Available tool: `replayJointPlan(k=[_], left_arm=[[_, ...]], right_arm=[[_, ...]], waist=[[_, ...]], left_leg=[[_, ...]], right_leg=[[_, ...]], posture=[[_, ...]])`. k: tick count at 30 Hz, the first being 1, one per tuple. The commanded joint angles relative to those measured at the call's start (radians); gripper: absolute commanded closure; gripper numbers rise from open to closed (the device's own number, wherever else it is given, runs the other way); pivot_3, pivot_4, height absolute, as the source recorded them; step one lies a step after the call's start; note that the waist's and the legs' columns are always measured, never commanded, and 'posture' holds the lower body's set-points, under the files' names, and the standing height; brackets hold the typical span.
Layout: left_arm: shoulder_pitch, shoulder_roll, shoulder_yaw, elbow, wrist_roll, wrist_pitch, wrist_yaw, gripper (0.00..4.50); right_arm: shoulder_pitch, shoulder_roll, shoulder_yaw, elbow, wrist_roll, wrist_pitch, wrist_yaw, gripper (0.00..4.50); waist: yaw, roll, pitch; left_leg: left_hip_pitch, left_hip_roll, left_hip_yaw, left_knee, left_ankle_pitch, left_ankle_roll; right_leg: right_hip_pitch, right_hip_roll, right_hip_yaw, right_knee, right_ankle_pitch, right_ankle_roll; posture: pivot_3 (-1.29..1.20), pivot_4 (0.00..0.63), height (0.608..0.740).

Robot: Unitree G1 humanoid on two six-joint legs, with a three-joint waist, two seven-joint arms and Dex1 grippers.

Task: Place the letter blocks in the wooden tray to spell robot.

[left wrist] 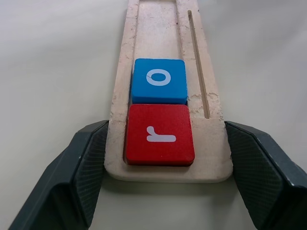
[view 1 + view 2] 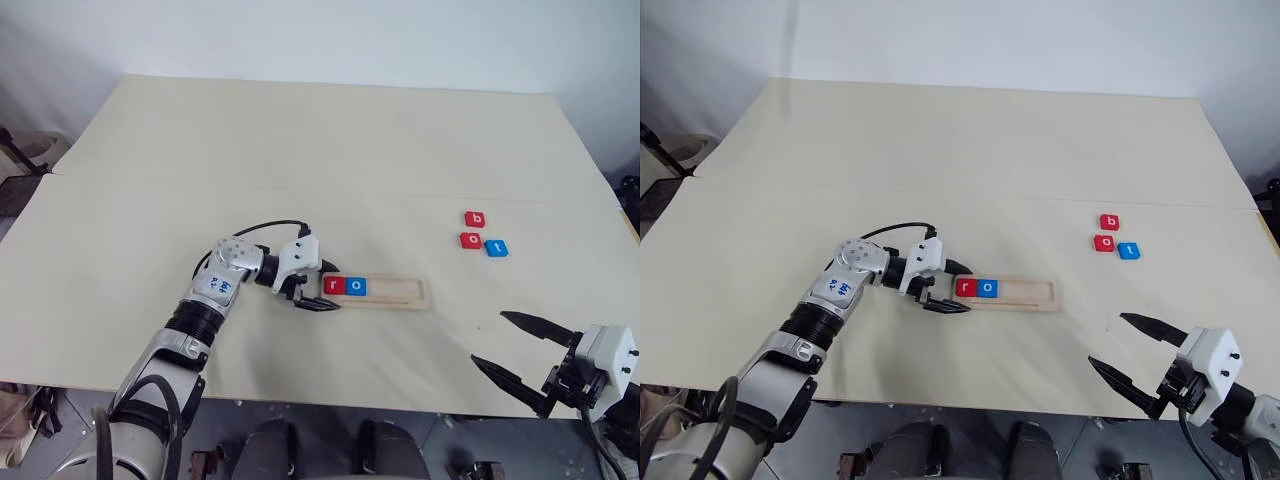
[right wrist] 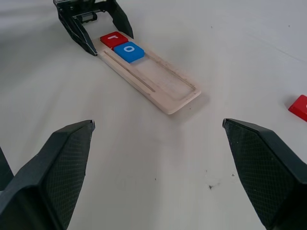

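The wooden tray lies lengthwise near the table's middle front. A red r block and a blue o block sit side by side at its left end. My left gripper is open, its fingers straddling that end, close against both sides of the tray. At the right, on the bare table, lie a red b block, a red o block and a blue t block. My right gripper hovers wide open and empty near the front right edge.
The pale table has a faint seam running across its middle. Its front edge lies just below the right gripper. The tray's right part is unoccupied. Dark clutter stands off the table's left side.
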Motion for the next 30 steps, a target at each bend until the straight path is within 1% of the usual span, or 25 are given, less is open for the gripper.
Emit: replayJointPlan(k=[1,3,4,5,8,12,17,19,22,26,30], left_arm=[[0.001,0.009,-0.002,-0.001,0.017,0.029,0.014,1.1],[0.005,0.015,0.001,-0.008,0.014,0.041,0.009,0.39],[0.008,0.018,0.005,-0.013,0.014,0.046,0.017,0.15],[0.013,0.025,0.007,-0.026,0.006,0.053,0.004,0.05],[0.027,0.037,0.036,-0.055,-0.019,0.051,0.014,0.05],[0.065,0.062,0.113,-0.108,-0.085,0.044,0.023,0.05],[0.163,0.147,0.272,-0.18,-0.234,0.034,-0.03,0.05],[0.207,0.187,0.31,-0.197,-0.249,0.027,-0.026,0.05],[0.28,0.221,0.35,-0.224,-0.279,-0.004,-0.045,0.05],[0.38,0.216,0.424,-0.303,-0.38,-0.02,-0.066,0.05],[0.445,0.215,0.431,-0.4,-0.421,-0.003,-0.062,0.05]], right_arm=[[0.002,0.008,-0.024,-0.021,0.023,-0.022,0.0,0.0],[-0.004,0.006,-0.02,-0.018,0.024,-0.019,-0.002,0.0],[-0.005,0.006,-0.019,-0.018,0.025,-0.017,-0.002,0.0],[-0.007,0.005,-0.018,-0.018,0.025,-0.016,-0.003,0.0],[-0.014,0.01,-0.02,-0.018,0.026,-0.011,-0.016,0.0],[-0.01,0.035,-0.03,-0.018,0.023,-0.019,-0.051,0.0],[-0.003,0.099,-0.055,-0.005,0.002,-0.041,-0.133,0.0],[-0.005,0.129,-0.062,0.007,0.017,-0.04,-0.167,0.0],[-0.02,0.169,-0.07,0.047,0.002,-0.082,-0.198,0.0],[-0.044,0.205,-0.064,0.125,-0.046,-0.17,-0.219,0.0],[-0.076,0.216,-0.043,0.175,-0.064,-0.212,-0.236,0.0]], waist=[[0.0,0.0,0.0],[-0.001,0.0,0.0],[-0.001,0.0,0.0],[-0.001,0.0,0.0],[-0.002,0.0,0.0],[-0.005,0.0,0.0],[-0.004,0.001,0.0],[-0.005,0.001,0.0],[-0.004,0.001,0.0],[-0.004,0.001,-0.001],[-0.005,0.002,-0.001]], left_leg=[[0.0,0.0,0.0,0.0,0.0,0.0],[0.0,0.0,0.0,0.0,0.0,0.0],[0.0,0.0,0.0,0.0,0.0,0.0],[0.0,0.0,0.0,0.0,0.0,0.0],[0.0,0.0,0.0,0.0,0.0,0.0],[0.0,0.001,0.0,0.0,0.0,0.0],[0.0,0.001,-0.007,0.0,0.0,0.0],[0.0,0.001,-0.007,0.0,0.0,-0.001],[0.0,0.001,-0.008,0.0,0.0,-0.001],[0.0,0.001,-0.008,0.0,-0.001,0.0],[0.0,0.001,-0.008,0.0,-0.001,-0.001]], right_leg=[[0.0,0.0,0.0,0.0,0.0,0.0],[0.0,0.0,0.0,0.0,0.0,0.0],[0.0,0.0,0.0,0.001,0.0,0.0],[0.0,0.0,0.0,0.001,0.0,0.0],[0.0,0.0,0.0,0.001,0.0,0.0],[-0.001,0.0,0.0,0.001,0.0,0.0],[-0.001,0.0,0.001,0.001,0.0,0.0],[-0.001,0.0,0.001,0.002,0.0,0.0],[-0.001,0.0,0.001,0.002,0.0,0.0],[-0.001,0.0,0.001,0.001,0.0,0.0],[-0.001,0.0,0.001,0.002,0.0,0.0]], posture=[[0.0,0.15,0.74],[0.0,0.15,0.74],[0.0,0.15,0.74],[0.0,0.15,0.74],[0.0,0.15,0.74],[0.0,0.15,0.74],[0.0,0.15,0.74],[0.0,0.15,0.74],[0.0,0.15,0.74],[0.0,0.15,0.74],[0.0,0.15,0.74]])
